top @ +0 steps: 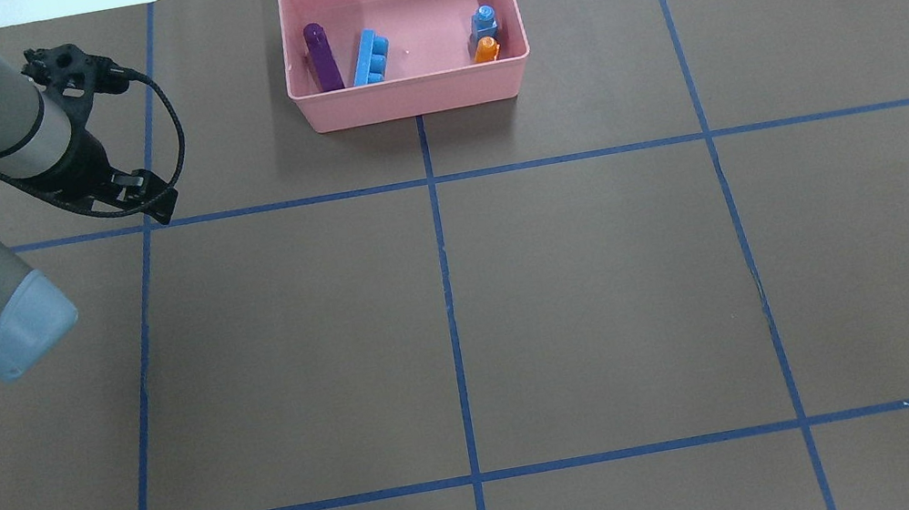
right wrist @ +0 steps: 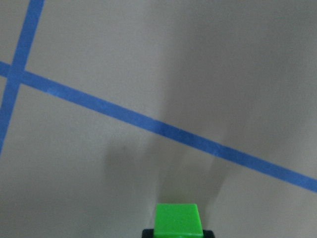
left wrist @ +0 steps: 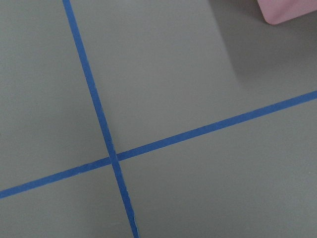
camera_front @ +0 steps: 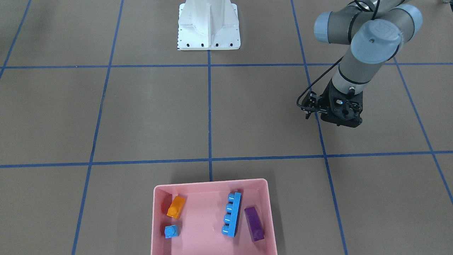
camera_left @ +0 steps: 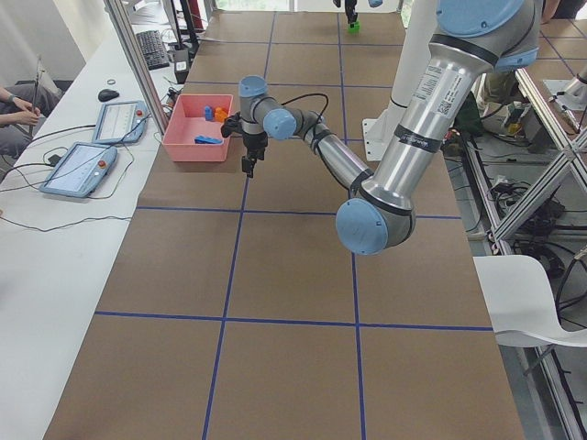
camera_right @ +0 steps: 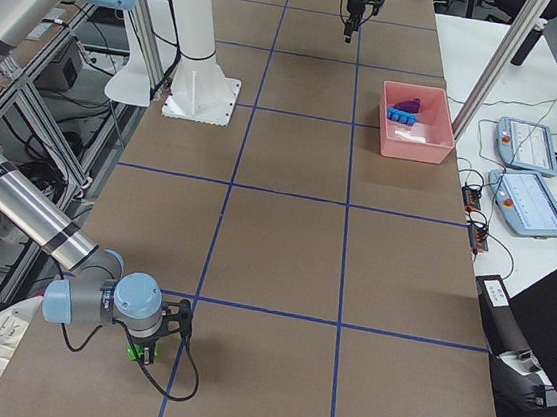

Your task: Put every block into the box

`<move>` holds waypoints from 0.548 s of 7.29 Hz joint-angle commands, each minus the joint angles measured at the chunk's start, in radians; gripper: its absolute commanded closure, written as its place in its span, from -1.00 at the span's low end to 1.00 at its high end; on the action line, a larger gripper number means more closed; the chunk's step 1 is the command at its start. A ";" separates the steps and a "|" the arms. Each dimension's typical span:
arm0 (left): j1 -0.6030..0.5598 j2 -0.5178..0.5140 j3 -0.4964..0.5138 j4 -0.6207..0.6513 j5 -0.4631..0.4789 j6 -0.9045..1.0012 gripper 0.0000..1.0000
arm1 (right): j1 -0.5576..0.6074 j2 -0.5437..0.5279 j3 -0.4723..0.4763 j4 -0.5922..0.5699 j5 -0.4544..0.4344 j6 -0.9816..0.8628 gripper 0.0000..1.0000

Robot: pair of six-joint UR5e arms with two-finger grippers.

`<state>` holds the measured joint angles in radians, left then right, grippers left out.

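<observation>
Counter (top: 607, 285): brown, blue tape grid (top: 447, 293); pink box (top: 410, 98) at far edge, white bench (camera_left: 41, 275) beyond. Right jaws clamped on green block (right wrist: 177, 219); left jaws: empty; open or closed, cannot tell.

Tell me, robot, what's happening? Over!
Right pincer grips green block, far from pink box. Four blocks inside. Left pincer empty. Nothing in the way.

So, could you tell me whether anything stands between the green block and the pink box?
Nothing visible does: between the green block, at the right gripper, and the box I see only the taped table. The white robot base stands off to one side.
</observation>
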<state>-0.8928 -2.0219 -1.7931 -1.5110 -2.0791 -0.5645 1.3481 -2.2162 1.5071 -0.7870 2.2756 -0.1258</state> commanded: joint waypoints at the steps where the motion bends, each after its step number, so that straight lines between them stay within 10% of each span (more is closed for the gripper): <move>1: -0.002 0.002 -0.002 0.000 -0.001 0.000 -1.00 | 0.048 0.009 0.109 -0.071 0.008 0.012 1.00; 4: -0.020 0.060 -0.110 0.088 -0.035 0.032 -1.00 | 0.147 0.239 0.381 -0.650 0.013 0.014 1.00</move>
<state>-0.9030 -1.9768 -1.8526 -1.4738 -2.1030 -0.5485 1.4656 -2.0919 1.7875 -1.1944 2.2876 -0.1127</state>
